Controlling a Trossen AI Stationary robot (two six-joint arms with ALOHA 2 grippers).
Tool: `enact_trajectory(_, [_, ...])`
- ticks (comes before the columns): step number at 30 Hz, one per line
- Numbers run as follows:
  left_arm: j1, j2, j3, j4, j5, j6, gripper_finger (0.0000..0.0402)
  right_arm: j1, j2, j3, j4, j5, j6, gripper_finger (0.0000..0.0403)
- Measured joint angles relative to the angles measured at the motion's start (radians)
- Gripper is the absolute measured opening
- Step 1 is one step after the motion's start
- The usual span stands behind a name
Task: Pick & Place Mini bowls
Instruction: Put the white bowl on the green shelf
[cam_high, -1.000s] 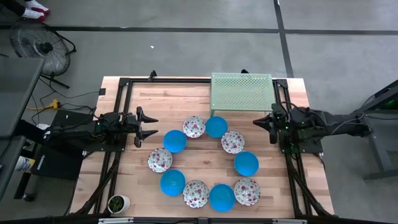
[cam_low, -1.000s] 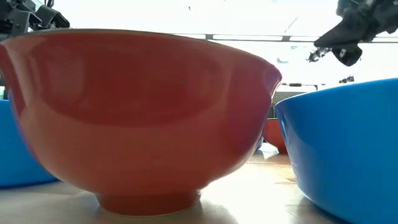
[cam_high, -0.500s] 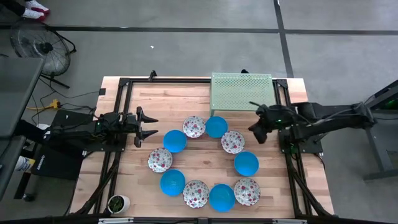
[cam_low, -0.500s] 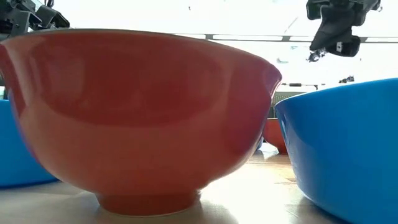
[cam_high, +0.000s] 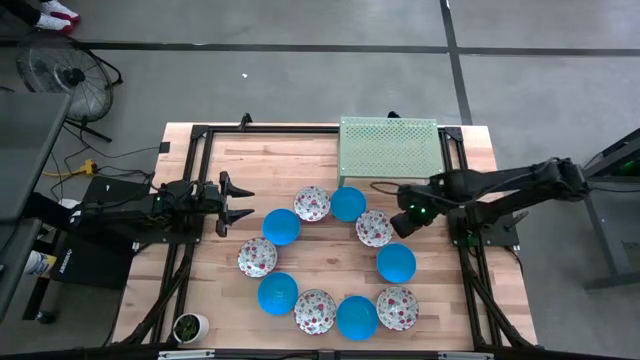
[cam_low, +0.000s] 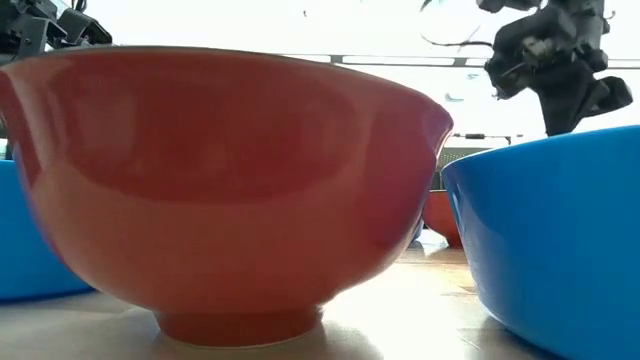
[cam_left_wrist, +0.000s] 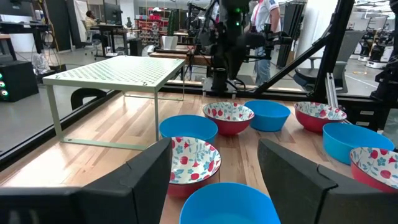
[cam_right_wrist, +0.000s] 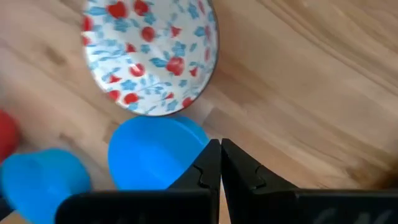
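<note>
Ten mini bowls stand in a ring on the table, blue and floral white ones alternating, each on its foot. My right gripper (cam_high: 405, 221) hangs shut just right of the floral bowl (cam_high: 374, 228) on the ring's right side, above the table and touching nothing. Its wrist view shows the shut fingers (cam_right_wrist: 221, 163) over wood, with a floral bowl (cam_right_wrist: 149, 56) and a blue bowl (cam_right_wrist: 152, 160) beyond. My left gripper (cam_high: 236, 205) waits open at the ring's left, beside a blue bowl (cam_high: 281, 226). In its wrist view the open gripper (cam_left_wrist: 214, 149) faces the bowls.
A pale green perforated shelf (cam_high: 388, 148) stands at the far edge behind the ring. A small white cup with a plant (cam_high: 188, 326) sits at the near left corner. In the low view a red-sided bowl (cam_low: 230, 190) and a blue bowl (cam_low: 550, 230) fill the foreground.
My right arm has reached from the table's right edge toward the ring of bowls and tipped its gripper downward, ending beside the floral bowl on the ring's right. The bowls have stayed in place.
</note>
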Motion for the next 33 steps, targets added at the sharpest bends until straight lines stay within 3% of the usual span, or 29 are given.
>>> enact_trajectory(4, [0.000, 0.000, 0.000, 0.000, 0.000, 0.000, 0.0232, 0.000, 0.073, 0.000, 0.020, 0.004, 0.018, 0.0023])
enact_trajectory(13, [0.000, 0.000, 0.000, 0.000, 0.000, 0.000, 0.0232, 0.002, 0.181, 0.000, 0.119, 0.030, 0.045, 0.0139])
enact_trajectory(17, [0.000, 0.000, 0.000, 0.000, 0.000, 0.000, 0.0232, -0.013, 0.222, -0.001, 0.131, 0.031, 0.043, 0.0172])
enact_trajectory(33, [0.000, 0.000, 0.000, 0.000, 0.000, 0.000, 0.0232, -0.067, 0.309, -0.001, 0.160, 0.031, 0.043, 0.0181])
